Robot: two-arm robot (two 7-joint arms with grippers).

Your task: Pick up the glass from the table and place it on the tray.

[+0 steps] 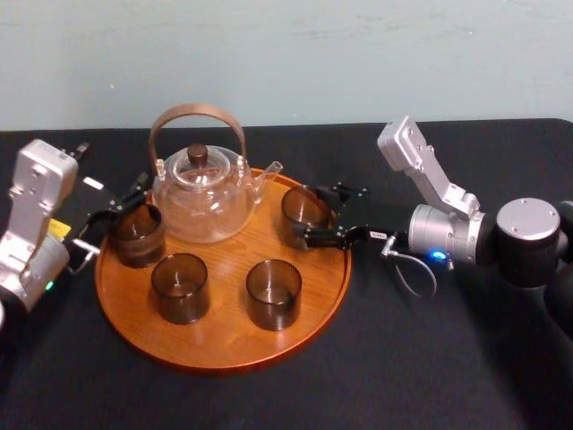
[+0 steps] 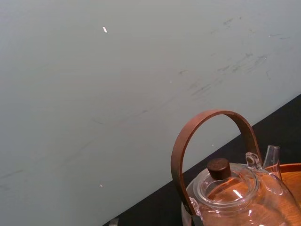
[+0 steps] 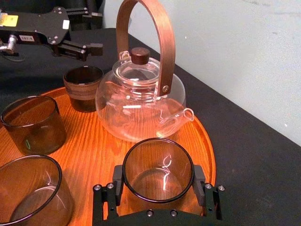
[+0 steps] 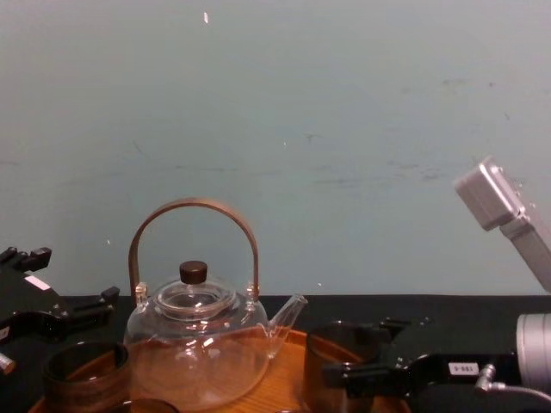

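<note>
The smoky brown cylindrical glass (image 1: 303, 204) is held upright just over the right rear part of the large round orange-brown wooden tray (image 1: 215, 345), close to its low rim. From where I stand, the right gripper (image 1: 313, 213) reaches in from the right, its black fingers (image 3: 117, 181) clamped on the glass, one on each side. Just beside the glass, towards the middle back of the tray, sits a clear glass teapot (image 1: 204, 193) with a curved brown wooden handle and a dark knob. Three matching glasses share the tray: one at the left edge (image 1: 136, 235) and two at the front (image 1: 179, 287) (image 1: 273, 294). The left gripper (image 1: 112, 219) is at the tray's left edge by that left glass, fingers apart. All this rests on a black table (image 1: 430, 358).
</note>
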